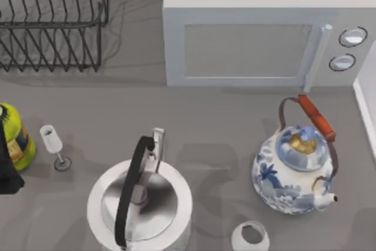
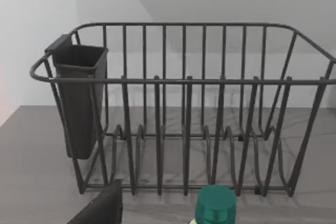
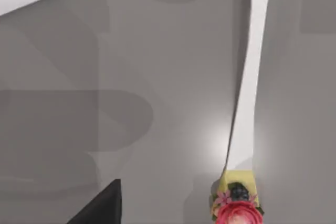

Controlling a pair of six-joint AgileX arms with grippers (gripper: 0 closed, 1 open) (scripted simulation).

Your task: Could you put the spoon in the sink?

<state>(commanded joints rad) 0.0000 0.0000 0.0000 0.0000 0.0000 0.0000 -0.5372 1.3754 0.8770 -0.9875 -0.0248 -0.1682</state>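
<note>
In the right wrist view, a small yellow piece with a pink flower pattern (image 3: 234, 203) sits at the picture's edge; it looks like one end of the spoon. Most of it is cut off. It joins a long white strip (image 3: 248, 77), which I take for part of the same utensil. A white rim also shows at the right side of the table (image 1: 365, 107). A dark part of my right gripper (image 3: 100, 208) hangs beside the flowered piece, over grey surface. My left arm (image 1: 7, 168) is parked at the table's left edge.
A dark wire dish rack (image 1: 53, 22) stands back left with a cutlery cup (image 2: 79, 98). A microwave (image 1: 258, 33) stands at the back. A green-capped yellow bottle (image 1: 14, 136), a small glass (image 1: 54, 145), a steel kettle (image 1: 141, 204), a blue-white teapot (image 1: 296, 171) and a white cup (image 1: 249, 236) crowd the front.
</note>
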